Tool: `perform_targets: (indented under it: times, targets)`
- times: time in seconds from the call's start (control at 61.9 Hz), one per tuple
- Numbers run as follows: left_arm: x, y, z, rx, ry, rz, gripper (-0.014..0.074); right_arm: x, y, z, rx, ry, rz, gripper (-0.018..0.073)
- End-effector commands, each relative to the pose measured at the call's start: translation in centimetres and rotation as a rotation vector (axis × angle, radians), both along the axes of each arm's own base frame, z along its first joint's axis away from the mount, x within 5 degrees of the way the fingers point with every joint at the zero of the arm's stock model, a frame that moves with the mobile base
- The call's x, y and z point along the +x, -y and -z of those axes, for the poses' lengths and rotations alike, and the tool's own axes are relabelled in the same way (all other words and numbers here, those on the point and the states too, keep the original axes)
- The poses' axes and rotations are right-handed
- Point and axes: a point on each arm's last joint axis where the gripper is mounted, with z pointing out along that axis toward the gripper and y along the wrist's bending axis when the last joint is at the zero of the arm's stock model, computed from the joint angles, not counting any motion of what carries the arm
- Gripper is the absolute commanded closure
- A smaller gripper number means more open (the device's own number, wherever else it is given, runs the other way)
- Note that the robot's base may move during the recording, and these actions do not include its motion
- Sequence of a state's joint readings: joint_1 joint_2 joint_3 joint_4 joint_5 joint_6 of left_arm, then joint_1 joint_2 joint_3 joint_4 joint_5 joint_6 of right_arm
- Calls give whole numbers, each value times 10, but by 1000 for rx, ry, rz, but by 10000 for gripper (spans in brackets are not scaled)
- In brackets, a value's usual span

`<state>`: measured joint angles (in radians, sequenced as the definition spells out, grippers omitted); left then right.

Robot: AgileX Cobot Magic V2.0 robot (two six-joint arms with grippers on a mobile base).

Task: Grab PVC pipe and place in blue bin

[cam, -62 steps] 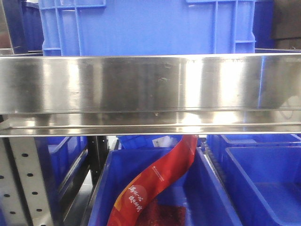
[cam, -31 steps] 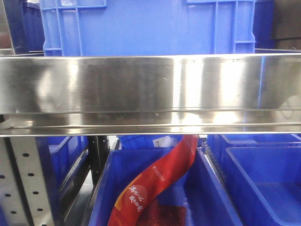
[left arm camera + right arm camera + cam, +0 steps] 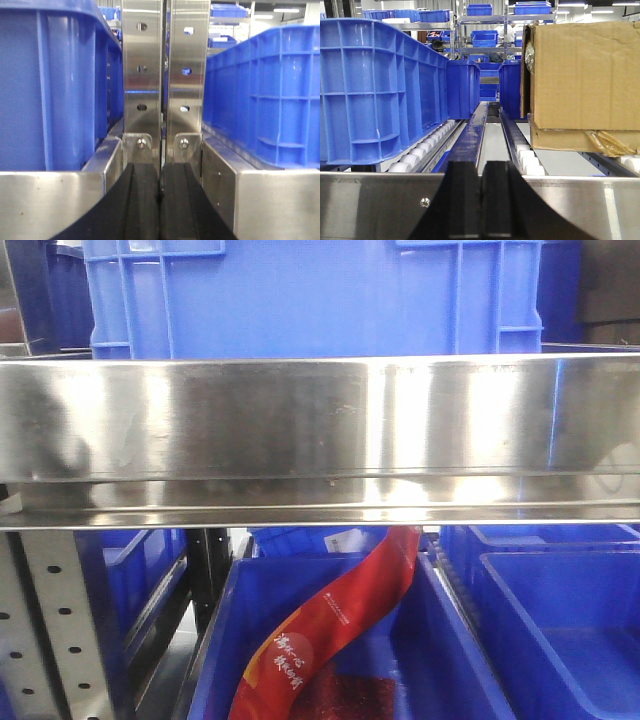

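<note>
No PVC pipe shows in any view. A blue bin stands on the steel shelf in the front view, and another blue bin sits below it holding a red packet. My left gripper is shut with nothing in it, its black fingers pressed together in front of two steel uprights. My right gripper is also shut and empty, level with the steel shelf lip. Neither gripper shows in the front view.
A steel shelf beam fills the middle of the front view. Blue crates flank the left gripper. By the right gripper are a blue crate on white rollers and a cardboard box.
Only the reflections on the steel beam have shifted slightly; nothing else has visibly moved.
</note>
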<state>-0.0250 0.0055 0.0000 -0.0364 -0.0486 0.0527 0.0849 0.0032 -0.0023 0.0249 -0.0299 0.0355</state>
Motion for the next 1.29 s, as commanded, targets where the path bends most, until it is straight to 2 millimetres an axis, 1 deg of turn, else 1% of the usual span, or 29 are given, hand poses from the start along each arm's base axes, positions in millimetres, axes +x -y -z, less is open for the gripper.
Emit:
perform_targets:
  times: [0.0, 0.113, 0.274, 1.275]
  targets:
    - [-1, 0, -2, -6, 28, -3, 707, 0, 0, -1, 3, 19, 3, 728]
    - [-1, 0, -2, -5, 23, -3, 707, 0, 0, -1, 3, 23, 3, 728]
    - [0, 0, 3, -4, -29, -1, 707, 0, 0, -1, 3, 23, 3, 728]
    - [0, 0, 3, -4, -29, -1, 707, 0, 0, -1, 3, 23, 3, 728]
